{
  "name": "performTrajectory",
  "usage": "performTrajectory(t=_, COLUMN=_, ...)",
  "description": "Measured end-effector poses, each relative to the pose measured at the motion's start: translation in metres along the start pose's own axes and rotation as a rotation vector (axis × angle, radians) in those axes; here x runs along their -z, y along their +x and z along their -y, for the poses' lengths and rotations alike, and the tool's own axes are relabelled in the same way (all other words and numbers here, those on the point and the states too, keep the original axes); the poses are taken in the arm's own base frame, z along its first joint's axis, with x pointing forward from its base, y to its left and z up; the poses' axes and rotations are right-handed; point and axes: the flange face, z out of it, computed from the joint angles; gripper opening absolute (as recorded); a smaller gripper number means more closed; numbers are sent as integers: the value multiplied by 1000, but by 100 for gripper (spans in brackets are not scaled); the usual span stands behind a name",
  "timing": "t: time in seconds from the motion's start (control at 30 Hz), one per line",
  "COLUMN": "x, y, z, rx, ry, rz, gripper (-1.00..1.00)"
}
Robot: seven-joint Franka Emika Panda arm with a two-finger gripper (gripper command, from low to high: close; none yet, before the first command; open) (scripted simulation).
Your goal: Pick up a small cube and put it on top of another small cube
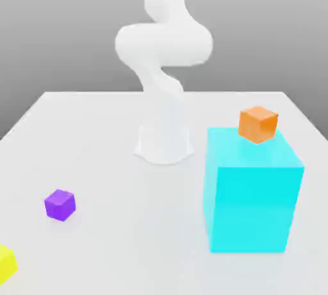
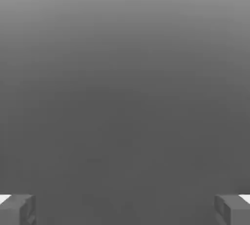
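Observation:
The small purple cube (image 1: pixel 60 205) rests on the white table toward the exterior view's left, near the front. The small orange cube (image 1: pixel 258 124) sits on top of the large cyan block (image 1: pixel 251 191) at the exterior view's right. The white arm (image 1: pixel 163 44) rises from its base at the table's middle and runs out of the picture at the top. In the hand view my gripper (image 2: pixel 125 209) stands open, its two grey fingertips (image 2: pixel 17 209) wide apart with nothing between them, against a plain grey background.
A small yellow cube (image 1: pixel 5 263) lies at the front corner on the exterior view's left. The arm's base (image 1: pixel 163 143) stands mid-table. The tall cyan block takes up the right front of the white table (image 1: pixel 115 242).

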Motion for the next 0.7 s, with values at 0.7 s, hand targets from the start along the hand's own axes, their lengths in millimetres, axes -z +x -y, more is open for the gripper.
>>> performTrajectory(t=0.7, x=-298, y=-110, z=-423, rx=-336, ry=-587, rz=408, gripper=0)
